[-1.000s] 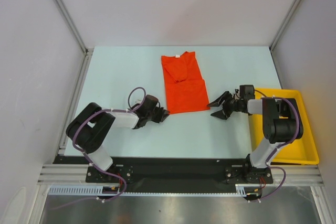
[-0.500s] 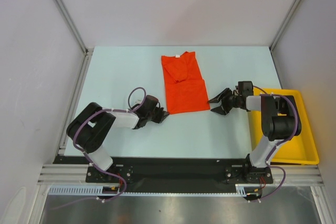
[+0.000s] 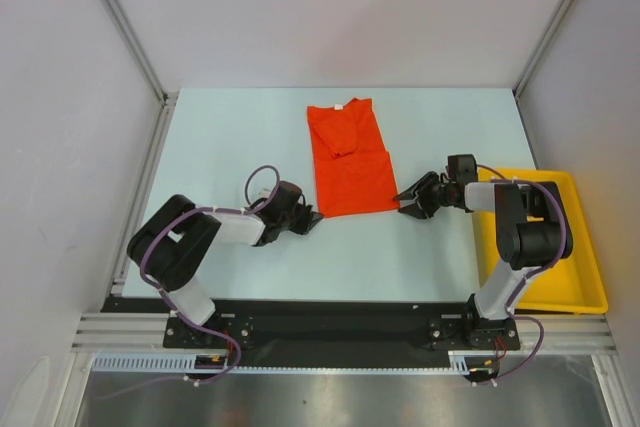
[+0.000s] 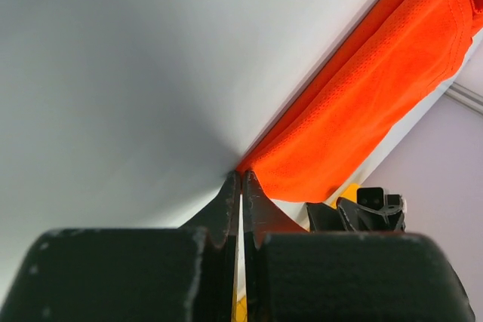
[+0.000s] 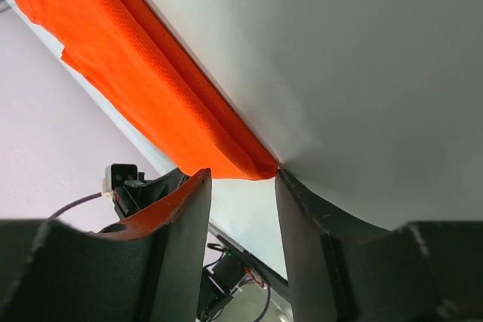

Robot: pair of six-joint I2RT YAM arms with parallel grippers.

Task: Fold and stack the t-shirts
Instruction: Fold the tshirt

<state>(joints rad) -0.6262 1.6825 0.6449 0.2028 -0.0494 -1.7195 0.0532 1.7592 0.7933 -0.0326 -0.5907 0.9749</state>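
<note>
The orange t-shirt [image 3: 348, 157] lies folded into a long strip mid-table [image 3: 230, 147]. The left gripper [image 3: 312, 217] is pressed together at its near left corner; whether it has caught cloth is unclear. The right gripper [image 3: 408, 202] is spread at the near right corner.

Pale blue-green table [image 3: 230, 147], bearing a flat, lengthwise-folded orange-red t-shirt [image 3: 348, 162]; right of the t-shirt and nearer, well apart, a yellow tray [image 3: 585, 267].

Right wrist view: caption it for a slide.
Open right gripper frames a corner of the orange t-shirt on the table.
</note>
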